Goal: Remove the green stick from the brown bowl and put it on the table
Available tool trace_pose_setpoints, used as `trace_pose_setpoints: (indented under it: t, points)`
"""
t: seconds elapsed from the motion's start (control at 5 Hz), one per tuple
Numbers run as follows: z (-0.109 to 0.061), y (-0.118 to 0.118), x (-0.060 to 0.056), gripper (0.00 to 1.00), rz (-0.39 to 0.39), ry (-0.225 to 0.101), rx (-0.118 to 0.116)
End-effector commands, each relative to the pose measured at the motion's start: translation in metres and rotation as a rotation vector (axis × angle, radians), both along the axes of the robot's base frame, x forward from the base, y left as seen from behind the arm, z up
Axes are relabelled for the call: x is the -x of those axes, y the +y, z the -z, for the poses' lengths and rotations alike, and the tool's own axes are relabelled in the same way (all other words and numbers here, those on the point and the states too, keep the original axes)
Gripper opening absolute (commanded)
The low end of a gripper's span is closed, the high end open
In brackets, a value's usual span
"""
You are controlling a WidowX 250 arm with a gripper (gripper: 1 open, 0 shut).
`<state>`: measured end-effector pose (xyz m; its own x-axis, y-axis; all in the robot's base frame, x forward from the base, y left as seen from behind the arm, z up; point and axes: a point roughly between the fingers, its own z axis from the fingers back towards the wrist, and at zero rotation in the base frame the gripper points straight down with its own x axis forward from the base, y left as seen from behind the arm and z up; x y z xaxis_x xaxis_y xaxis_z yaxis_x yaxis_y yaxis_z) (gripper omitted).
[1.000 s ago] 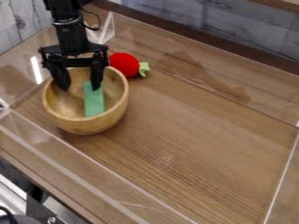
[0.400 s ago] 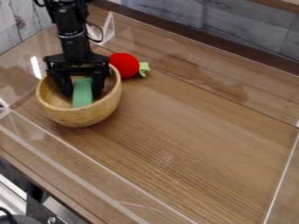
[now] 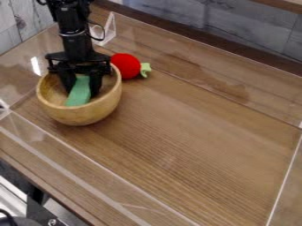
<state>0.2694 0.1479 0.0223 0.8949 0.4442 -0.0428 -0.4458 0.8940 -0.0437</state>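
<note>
The brown bowl point(image 3: 85, 116) sits at the left of the table point(image 3: 200, 124). Inside it the green stick point(image 3: 78, 95) leans tilted, its upper end between my fingers. My gripper point(image 3: 80, 85) points straight down into the bowl, and its black fingers are shut on the green stick. The stick's top shows between the fingers.
A red round toy point(image 3: 124, 64) with a green stem lies just right of the bowl, behind it. Clear acrylic walls point(image 3: 287, 172) ring the tabletop. Bare wood stretches to the right and front of the bowl.
My gripper sank into the bowl and its fingers went from wide open to shut on the green stick. The bowl shifted slightly left.
</note>
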Motion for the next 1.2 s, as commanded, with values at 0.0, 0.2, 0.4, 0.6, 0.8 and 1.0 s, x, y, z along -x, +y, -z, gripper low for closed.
trace_pose_setpoints:
  t: [0.0, 0.2, 0.4, 0.6, 0.8, 1.0]
  points:
    - [0.006, -0.001, -0.007, 0.0, 0.085, -0.014, 0.006]
    - [0.008, -0.004, -0.006, 0.0, 0.06, -0.012, 0.008]
    - [0.009, -0.007, -0.005, 0.0, 0.035, -0.01, 0.01]
    - [0.009, -0.009, -0.003, 0.0, 0.003, -0.008, 0.012]
    - [0.009, -0.011, -0.001, 0.0, -0.03, -0.006, 0.015]
    - [0.009, -0.013, -0.001, 0.0, -0.044, -0.002, 0.018]
